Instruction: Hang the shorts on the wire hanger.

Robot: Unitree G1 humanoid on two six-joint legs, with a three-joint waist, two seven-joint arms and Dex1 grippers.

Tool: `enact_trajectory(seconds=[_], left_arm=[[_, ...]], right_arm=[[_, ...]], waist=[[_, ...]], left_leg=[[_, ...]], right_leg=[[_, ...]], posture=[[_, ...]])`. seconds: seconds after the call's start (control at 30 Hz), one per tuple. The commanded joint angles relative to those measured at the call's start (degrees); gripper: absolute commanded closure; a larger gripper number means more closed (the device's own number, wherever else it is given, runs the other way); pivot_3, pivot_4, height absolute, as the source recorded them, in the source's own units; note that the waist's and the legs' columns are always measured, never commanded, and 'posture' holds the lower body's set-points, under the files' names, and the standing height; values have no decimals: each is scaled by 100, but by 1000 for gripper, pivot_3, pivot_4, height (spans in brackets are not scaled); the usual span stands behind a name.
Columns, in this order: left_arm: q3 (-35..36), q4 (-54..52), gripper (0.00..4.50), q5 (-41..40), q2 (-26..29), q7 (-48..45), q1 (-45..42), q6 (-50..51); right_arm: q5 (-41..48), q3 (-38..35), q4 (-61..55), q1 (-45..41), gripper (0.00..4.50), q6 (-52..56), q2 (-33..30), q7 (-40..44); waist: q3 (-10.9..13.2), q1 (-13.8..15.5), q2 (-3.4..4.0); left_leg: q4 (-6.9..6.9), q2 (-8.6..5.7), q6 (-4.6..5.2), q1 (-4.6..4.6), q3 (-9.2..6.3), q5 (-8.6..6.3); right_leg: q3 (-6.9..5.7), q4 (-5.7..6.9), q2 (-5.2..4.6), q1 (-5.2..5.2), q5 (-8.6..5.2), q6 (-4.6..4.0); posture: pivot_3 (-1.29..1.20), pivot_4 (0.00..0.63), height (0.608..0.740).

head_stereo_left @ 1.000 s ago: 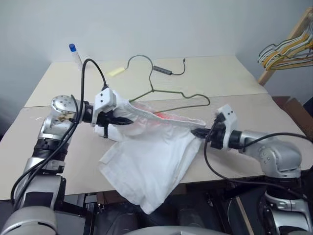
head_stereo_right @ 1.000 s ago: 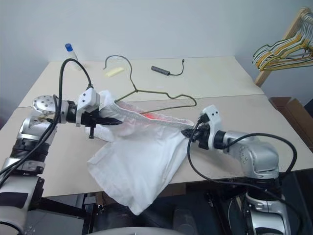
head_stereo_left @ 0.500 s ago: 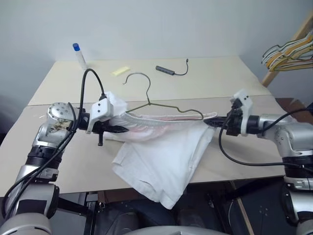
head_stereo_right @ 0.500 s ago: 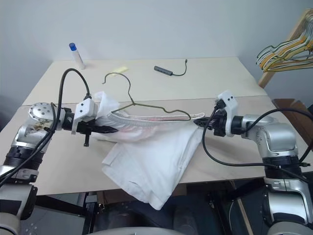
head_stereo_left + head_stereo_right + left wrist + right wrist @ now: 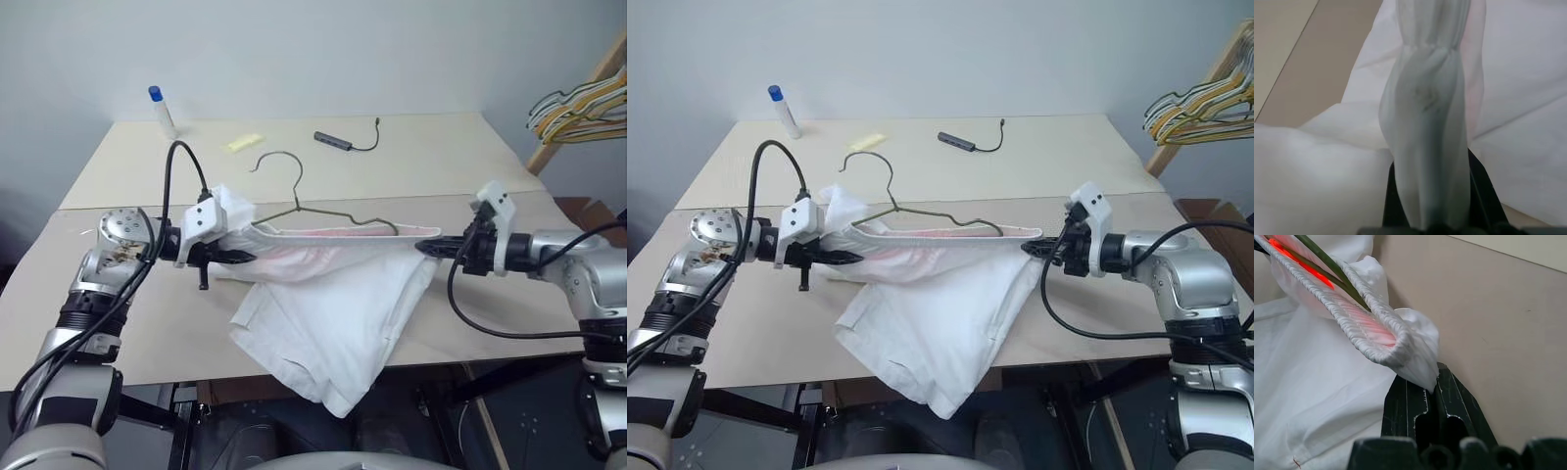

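From my head camera, I am holding the shorts [image 5: 333, 304] stretched between my two claws above the table [image 5: 118, 176]: my left gripper [image 5: 243, 258] is pinching one end of the waistband, my right gripper [image 5: 427, 248] the other. The wire hanger [image 5: 323, 211] is sitting with its lower part inside the waistband, hook poking up behind. Along my left wrist, bunched white cloth is running between my clenched fingers [image 5: 1479, 196]. Along my right wrist, my fingers [image 5: 1400, 406] are gripping the waistband's end, the hanger's wire lying within.

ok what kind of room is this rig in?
Probably a lab or test room set up for laundry trials: a plain beige table against a bare wall, a wooden rack with yellow and white hangers, and a small bottle.
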Motion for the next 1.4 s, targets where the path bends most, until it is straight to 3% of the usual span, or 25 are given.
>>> enact_trajectory(seconds=[0.03, 0.2, 0.4, 0.53, 0.67, 0.73, 0.83, 0.87, 1.0, 1.2, 1.4], left_arm=[[-116, 287, 4500, 565, 346, 217, -73, -286], [-247, 604, 4500, 740, 38, 584, -286, -351], [-205, 686, 4500, 658, -668, 962, -683, 21], [-92, 479, 4500, 450, -830, 834, -742, 284], [-65, 306, 4500, 387, -772, 696, -679, 354], [-50, 279, 4500, 367, -750, 675, -664, 371], [-13, 218, 4500, 320, -706, 623, -651, 401], [-5, 198, 4500, 313, -695, 611, -647, 413], [-9, 90, 4500, 255, -580, 407, -619, 378], [-48, -46, 4500, 215, -648, 345, -638, 380], [-74, -183, 4500, 200, -719, 335, -604, 399]], right_arm=[[20, -443, -201, -63, 4463, -120, -327, 20], [177, -344, -863, -61, 4463, -12, -332, -6], [-147, 435, -2081, 73, 4463, -43, -3, -510], [-756, 841, -2242, 103, 3409, -93, 150, -1150], [-918, 805, -2181, 53, 1977, 17, 302, -1444], [-914, 807, -2317, 145, 1369, -21, 165, -1326], [-542, 391, -2472, 446, 243, -530, -446, -359], [-399, 227, -2451, 486, 56, -639, -575, -115], [-264, -197, -1615, -110, 22, -906, -821, 237], [-1801, 1310, -402, -1162, 22, -2129, -469, 410], [-2507, 2172, 430, -1823, 22, -2786, 161, 855]], waist=[[0, -3, 0], [0, 5, 0], [0, 4, 0], [0, -36, 0], [0, -45, 0], [0, -44, 0], [0, 7, 0], [0, 20, -1], [0, -31, 0], [-1, -123, 1], [-1, -160, 2]], left_leg=[[0, 0, 0, 0, 0, 0], [2, 0, 0, -1, -1, 0], [5, 0, 0, -5, -3, 0], [5, 0, 0, -6, -3, 0], [4, 0, 0, -5, -2, 0], [4, 0, 0, -6, -2, 0], [5, -1, 2, -7, -3, -1], [5, -2, 4, -10, -5, -2], [10, -2, 9, -1, 1, -5], [-2, 3, 7, 8, 4, -4], [3, 0, -15, -5, 6, 9]], right_leg=[[-1, 0, 0, 0, 0, 0], [-2, 2, 0, -1, 0, 0], [-5, 0, -1, 0, 0, 0], [-4, 1, -1, -2, 0, 0], [-3, 1, -1, -3, 0, 0], [-3, -1, -1, -2, 0, 0], [-5, -5, -1, -1, 0, 1], [-6, -7, -2, 0, 0, 1], [0, -6, -2, 4, 2, 2], [3, -2, 3, 1, 1, 1], [6, -3, 0, -5, 3, 3]], posture=[[-51, 0, 740], [-60, 0, 740], [-69, 0, 740], [-69, 0, 740], [-76, 0, 740], [-74, 0, 740], [-60, 0, 740], [-60, 0, 740], [-56, 0, 740], [-63, 0, 740], [-51, 0, 740]])
